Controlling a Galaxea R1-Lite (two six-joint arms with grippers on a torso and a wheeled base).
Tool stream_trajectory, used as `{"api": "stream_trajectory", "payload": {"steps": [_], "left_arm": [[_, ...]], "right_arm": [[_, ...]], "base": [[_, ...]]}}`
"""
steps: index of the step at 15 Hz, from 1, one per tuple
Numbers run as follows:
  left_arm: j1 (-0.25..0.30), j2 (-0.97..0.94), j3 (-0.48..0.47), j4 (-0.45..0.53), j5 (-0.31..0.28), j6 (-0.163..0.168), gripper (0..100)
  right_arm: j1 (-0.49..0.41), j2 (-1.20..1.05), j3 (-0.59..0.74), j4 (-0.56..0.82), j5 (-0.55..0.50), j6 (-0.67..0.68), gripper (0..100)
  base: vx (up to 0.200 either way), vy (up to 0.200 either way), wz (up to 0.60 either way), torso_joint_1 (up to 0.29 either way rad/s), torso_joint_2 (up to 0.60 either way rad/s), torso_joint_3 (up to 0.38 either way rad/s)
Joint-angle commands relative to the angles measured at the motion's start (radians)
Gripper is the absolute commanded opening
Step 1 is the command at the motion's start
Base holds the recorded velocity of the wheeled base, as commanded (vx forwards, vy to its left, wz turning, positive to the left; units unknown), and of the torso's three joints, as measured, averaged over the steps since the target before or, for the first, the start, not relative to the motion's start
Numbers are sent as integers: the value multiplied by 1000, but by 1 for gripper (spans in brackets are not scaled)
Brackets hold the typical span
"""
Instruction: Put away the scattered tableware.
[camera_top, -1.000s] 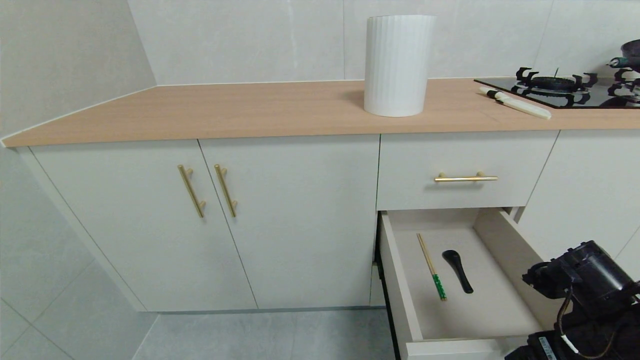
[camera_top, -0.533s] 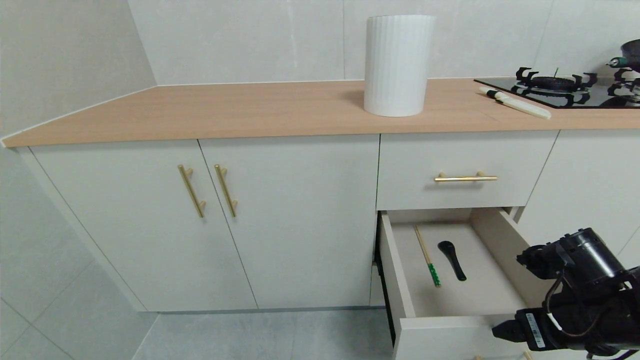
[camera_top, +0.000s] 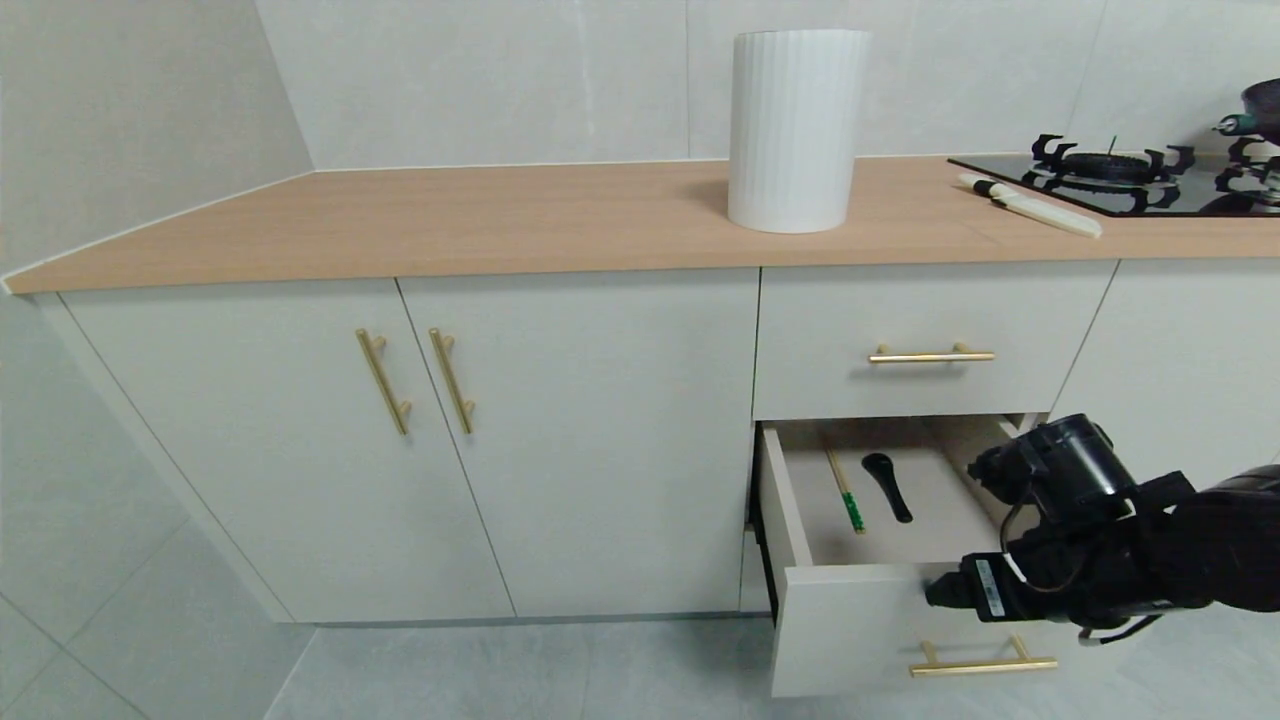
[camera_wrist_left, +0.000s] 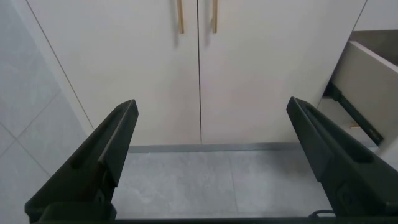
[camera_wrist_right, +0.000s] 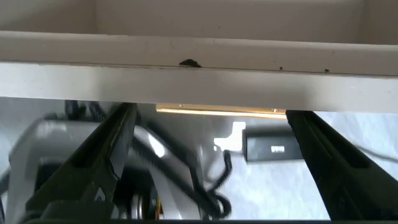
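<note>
- Chopsticks (camera_top: 843, 490) and a black spoon (camera_top: 885, 485) are lying side by side inside the half-open drawer (camera_top: 850, 625); the chopsticks are nearer the drawer's left wall with their green-banded ends toward its front, and the spoon is just right of them with its bowl toward the drawer's back
- Left gripper (camera_wrist_left: 211, 107) is hanging low to the left of the drawer, fingers spread wide with nothing between them, facing the foot of the cabinet doors; the drawer's side is showing at the edge of that wrist view
- Cabinet doors (camera_top: 420, 440), a shut pair with gold bar handles, are standing immediately left of the drawer
- White ribbed canister (camera_top: 795, 130) is standing upright on the wooden counter (camera_top: 450, 220), above the drawer and slightly to its left
- Shut upper drawer (camera_top: 930, 320) is sitting directly above the open drawer
- Right gripper (camera_wrist_right: 210, 114) is sitting at the drawer's front panel, above the drawer's gold handle (camera_top: 983, 664), fingers spread wide and gripping nothing; whether it is touching the panel, I cannot tell
- Cream knife (camera_top: 1030, 205) is lying on the counter above and right of the drawer, beside the black hob (camera_top: 1110, 180)
</note>
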Motion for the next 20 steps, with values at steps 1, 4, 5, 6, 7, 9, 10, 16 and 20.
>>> {"api": "stream_trajectory", "payload": {"steps": [1, 4, 5, 6, 7, 9, 10, 16, 20], "left_arm": [[0, 1, 0, 0, 1, -1, 100], [1, 1, 0, 0, 1, -1, 100], [0, 1, 0, 0, 1, -1, 100], [0, 1, 0, 0, 1, -1, 100], [0, 1, 0, 0, 1, 1, 100], [1, 1, 0, 0, 1, 1, 100], [0, 1, 0, 0, 1, -1, 100], [0, 1, 0, 0, 1, -8, 100], [0, 1, 0, 0, 1, -8, 100]], "right_arm": [[-13, 103, -89, 2, 1, 0, 100], [-41, 170, -210, 2, -1, -37, 100], [-59, 184, -239, 2, -1, -51, 100], [-70, 192, -256, 2, -1, -51, 100], [-84, 199, -264, 0, 1, -49, 100], [-91, 208, -268, -6, 2, -51, 100], [-107, 274, -285, -77, -12, -52, 100], [-114, 351, -282, -279, -62, -46, 100], [-117, 377, -282, -382, -72, -36, 100]], "base": [[0, 0, 0, 0, 0, 0], [0, 0, 0, 0, 0, 0], [0, 0, 0, 0, 0, 0], [0, 0, 0, 0, 0, 0], [0, 0, 0, 0, 0, 0], [0, 0, 0, 0, 0, 0], [0, 0, 0, 0, 0, 0], [0, 0, 0, 0, 0, 0], [0, 0, 0, 0, 0, 0]]}}
